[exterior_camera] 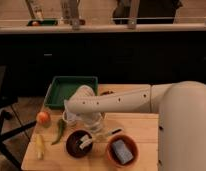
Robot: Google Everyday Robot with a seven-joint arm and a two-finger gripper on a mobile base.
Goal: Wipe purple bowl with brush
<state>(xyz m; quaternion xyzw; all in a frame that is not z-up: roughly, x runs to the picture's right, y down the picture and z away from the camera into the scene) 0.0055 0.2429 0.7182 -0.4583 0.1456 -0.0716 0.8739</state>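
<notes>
The purple bowl (76, 146) is small, round and very dark, and stands near the table's front edge. The brush (87, 140) lies with its pale head inside the bowl. Its handle runs up and to the right to a dark tip (116, 131). My gripper (94, 128) hangs down at a slight tilt from the white arm, just above the bowl's back right rim, and is shut on the brush's handle. The wrist hides the middle of the handle.
An orange-brown bowl (112, 156) with a blue sponge (121, 151) stands right of the purple bowl. A green tray (71, 89) is at the back. An orange fruit (43, 117), a green pepper (59, 131) and a yellow piece (40, 146) lie at the left. The table edge is close in front.
</notes>
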